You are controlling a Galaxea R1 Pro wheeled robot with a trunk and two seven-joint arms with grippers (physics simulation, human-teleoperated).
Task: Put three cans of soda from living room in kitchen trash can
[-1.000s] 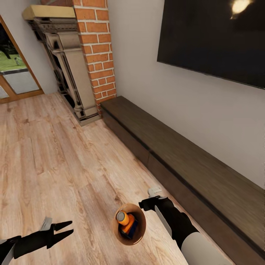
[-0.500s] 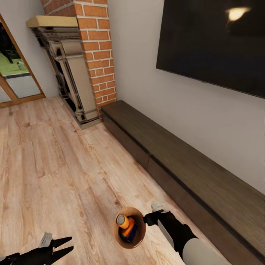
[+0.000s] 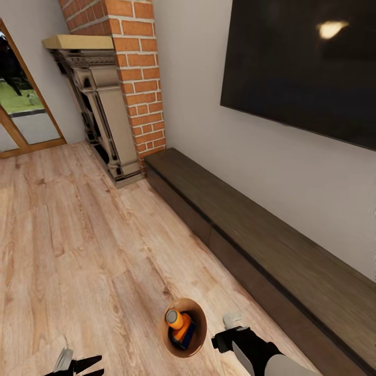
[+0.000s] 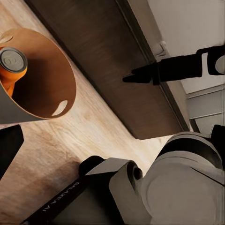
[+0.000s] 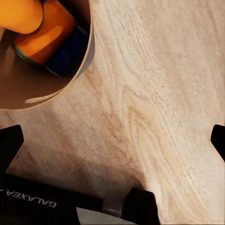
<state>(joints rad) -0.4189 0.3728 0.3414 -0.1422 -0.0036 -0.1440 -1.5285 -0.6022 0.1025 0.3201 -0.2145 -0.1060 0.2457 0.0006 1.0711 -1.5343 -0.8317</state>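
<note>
The tash can point(image 3: 200, 319), brown inside, stands on the living room's wood floor beside the low cabinet. Two orange cans of soda lie in it: one with its grey top up point(image 3: 175, 318), one beneath it point(image 3: 186, 331). They also show in the right wrist view point(image 5: 21, 14) point(image 5: 50, 43), and one in the left wrist view point(image 4: 11, 65). My right gripper point(image 3: 222, 335) hangs open just right of the bin, apart from its rim point(image 5: 90, 49). At the bottom left my left gripper point(image 3: 98, 365) is open and holds nothing, well away from the bin wall point(image 4: 47, 84).
A long dark-brown cabinet point(image 3: 261, 235) runs along the right wall under a black television point(image 3: 303, 62). A brick fireplace point(image 3: 137, 78) stands at the far corner, with a glass door point(image 3: 23, 109) to its left. Open wood floor point(image 3: 78, 235) spreads left of the bin.
The view has shifted slightly. Both arms have dropped toward the bottom of the picture; the right gripper has drawn back from the bin. The bin and cans stay put on the floor.
</note>
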